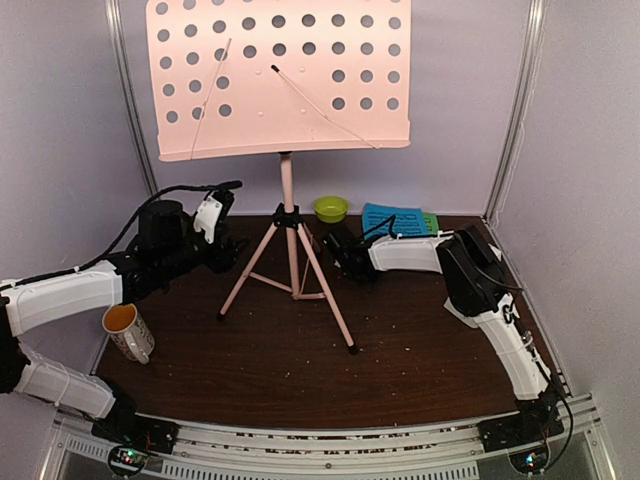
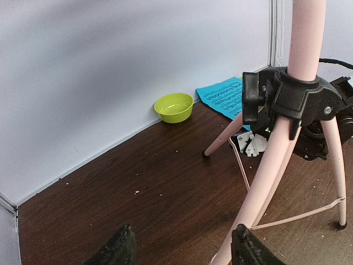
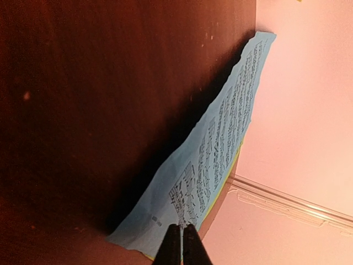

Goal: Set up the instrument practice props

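Two arms going: right end effector (image 3: 181,243) is pinching the blue sheet (image 3: 220,143) by its edge, far right on the tabletop (image 1: 400,350); left end effector (image 2: 185,251) is spread, just beside the pink stand (image 2: 270,165).

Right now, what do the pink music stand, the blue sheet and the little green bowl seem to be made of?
The pink music stand is probably painted metal: thin flat desk punched with round holes, slim tube legs, satin coat. The blue music sheet is paper: thin, matte, wavy-edged, printed with notes. The lime-green bowl is likely plastic: smooth, uniform colour, soft sheen.
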